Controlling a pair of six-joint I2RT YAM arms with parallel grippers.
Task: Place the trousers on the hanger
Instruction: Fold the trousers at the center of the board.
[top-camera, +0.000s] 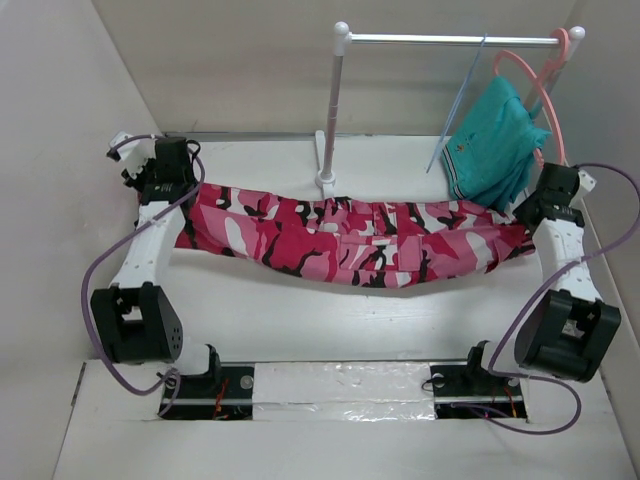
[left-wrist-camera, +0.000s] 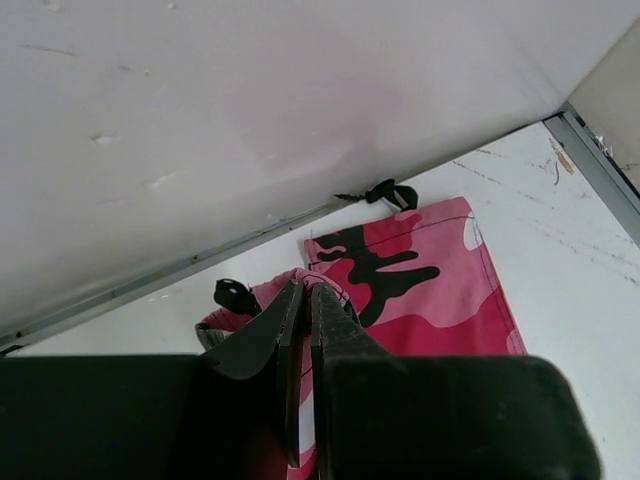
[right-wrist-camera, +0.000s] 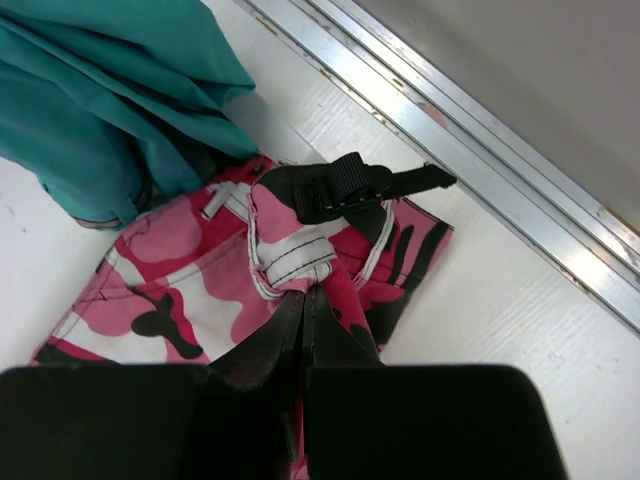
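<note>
1. Left claw (left-wrist-camera: 303, 295): fingers pressed together on a fold of the trousers (top-camera: 350, 235) at their left end. The pinched cloth sits behind the fingers, so how deep the bite goes cannot be told. A black drawcord (left-wrist-camera: 385, 192) shows at the hem beyond.

2. Trousers: camouflage print, strung out across the table (top-camera: 330, 320) between the two claws, the middle sagging low. Whether the sag touches the table is not clear from above. The cloth passes in front of the foot of the rail stand (top-camera: 333, 110).

3. Rail stand: white upright with a crossbar, at the back of the table, past the trousers.

4. Hanger (top-camera: 458, 105): light-blue wire, hung from the crossbar, apart from the trousers. Only thin slanting lines can be made out, and its right side is lost behind the teal garment (top-camera: 495, 140).

5. Teal garment: hangs on a salmon-pink hanger (top-camera: 535, 80) at the crossbar's right end, its lower edge overlapping the trousers' right end.

6. Right claw (right-wrist-camera: 303, 295): fingers clamped shut on the trousers at a white-stitched edge, just below a black strap (right-wrist-camera: 345, 185). The wrist body cuts off everything nearer.
</note>
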